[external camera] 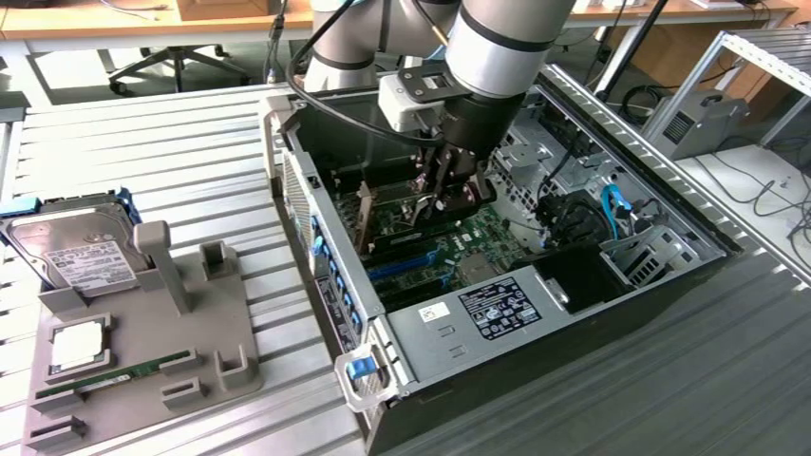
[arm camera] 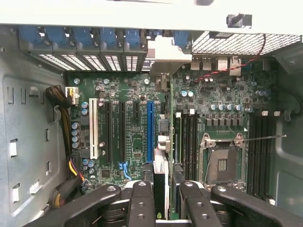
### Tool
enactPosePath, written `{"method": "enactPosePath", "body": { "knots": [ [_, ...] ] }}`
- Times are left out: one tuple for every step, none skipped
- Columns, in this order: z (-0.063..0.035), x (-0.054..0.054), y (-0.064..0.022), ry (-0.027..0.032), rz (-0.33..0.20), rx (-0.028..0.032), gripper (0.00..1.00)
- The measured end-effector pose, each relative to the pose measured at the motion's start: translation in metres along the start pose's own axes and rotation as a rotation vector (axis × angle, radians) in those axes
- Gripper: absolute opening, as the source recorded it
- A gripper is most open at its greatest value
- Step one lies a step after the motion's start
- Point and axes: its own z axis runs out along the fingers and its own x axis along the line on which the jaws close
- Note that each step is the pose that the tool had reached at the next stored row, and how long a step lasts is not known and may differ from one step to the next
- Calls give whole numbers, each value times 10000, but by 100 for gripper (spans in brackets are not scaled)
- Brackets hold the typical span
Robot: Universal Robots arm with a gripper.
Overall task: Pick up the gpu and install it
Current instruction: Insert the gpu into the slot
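My gripper [external camera: 446,195] is lowered into the open computer case [external camera: 419,328] and is shut on the gpu [external camera: 408,217], which stands on edge over the motherboard. In the wrist view the gpu [arm camera: 161,165] shows edge-on between the black fingers [arm camera: 141,203], and its silver bracket [arm camera: 165,54] reaches toward the rear slot openings. The card sits just beside the blue expansion slot [arm camera: 150,132]. I cannot tell whether its edge is seated in a slot.
A grey holder [external camera: 190,323] on the exterior view's left carries a hard drive [external camera: 76,252], a processor [external camera: 79,344] and a RAM stick [external camera: 114,378]. Inside the case are the processor socket [arm camera: 222,165], a white slot [arm camera: 93,127], cables [arm camera: 61,101] and a drive cage [external camera: 633,252].
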Motion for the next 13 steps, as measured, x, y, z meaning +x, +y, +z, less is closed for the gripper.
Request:
{"method": "enactPosePath", "body": {
  "knots": [
    [1, 1, 2, 0, 0, 0, 26],
    [1, 2, 4, 0, 0, 0, 26],
    [2, 3, 7, 0, -1, 0, 26],
    [2, 4, 9, 0, 0, 0, 26],
    [2, 5, 11, 0, -1, 0, 26],
    [3, 6, 13, 0, -1, 0, 26],
    [3, 7, 16, 0, -1, 0, 26],
    [4, 8, 18, 0, -1, 0, 26],
    [5, 10, 21, -1, -1, 0, 26],
    [5, 11, 23, 0, -2, 0, 26],
    [6, 12, 25, -1, -2, 0, 26],
    [6, 13, 27, 0, -2, 0, 26],
    [6, 14, 29, 0, -3, 0, 26]
  ]
}}
